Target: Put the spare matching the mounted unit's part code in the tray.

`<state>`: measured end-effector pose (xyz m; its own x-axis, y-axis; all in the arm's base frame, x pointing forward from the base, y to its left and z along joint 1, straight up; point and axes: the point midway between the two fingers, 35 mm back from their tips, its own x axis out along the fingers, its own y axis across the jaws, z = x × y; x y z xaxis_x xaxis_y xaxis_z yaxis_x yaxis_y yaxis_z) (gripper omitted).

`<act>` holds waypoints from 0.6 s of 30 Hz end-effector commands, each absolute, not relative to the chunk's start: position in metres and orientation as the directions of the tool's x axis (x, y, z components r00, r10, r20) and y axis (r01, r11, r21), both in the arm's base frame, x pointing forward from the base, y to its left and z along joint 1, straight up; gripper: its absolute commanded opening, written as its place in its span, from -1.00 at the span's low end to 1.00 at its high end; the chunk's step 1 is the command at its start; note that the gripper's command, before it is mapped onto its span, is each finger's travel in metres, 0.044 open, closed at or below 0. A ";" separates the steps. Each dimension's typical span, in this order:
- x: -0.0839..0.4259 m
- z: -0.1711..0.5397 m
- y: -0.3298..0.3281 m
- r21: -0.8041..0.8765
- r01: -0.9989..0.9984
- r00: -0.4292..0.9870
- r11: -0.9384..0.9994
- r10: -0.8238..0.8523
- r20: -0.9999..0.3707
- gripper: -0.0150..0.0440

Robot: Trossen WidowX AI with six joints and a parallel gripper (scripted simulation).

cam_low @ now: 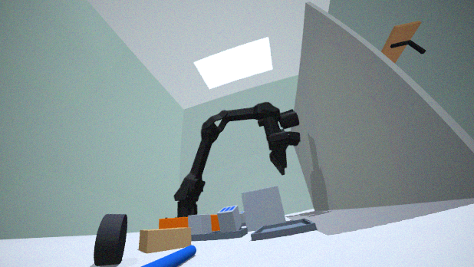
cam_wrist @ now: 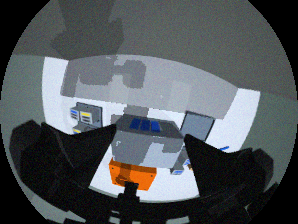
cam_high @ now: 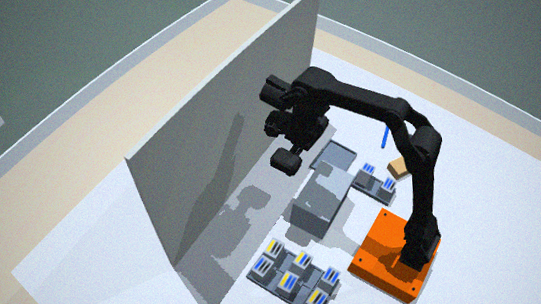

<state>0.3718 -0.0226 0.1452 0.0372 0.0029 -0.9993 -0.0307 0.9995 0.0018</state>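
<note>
My gripper is open and empty, pointing down above the table between the partition and the mounted unit. The mounted unit, a grey box, shows three dark blue bars on its partition-side face in the wrist view. The empty tray lies beside it. A small rack holds a spare with three blue bars and a spare with blue and black bars. Several spares with yellow, blue and black bars stand in a larger rack.
A tall grey partition stands close to the gripper. The orange base carries the arm. A tan block, a blue rod and a black disc lie beyond the small rack.
</note>
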 end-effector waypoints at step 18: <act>0.349 0.133 -0.064 0.004 0.277 0.035 0.961 -0.005 -0.999 1.00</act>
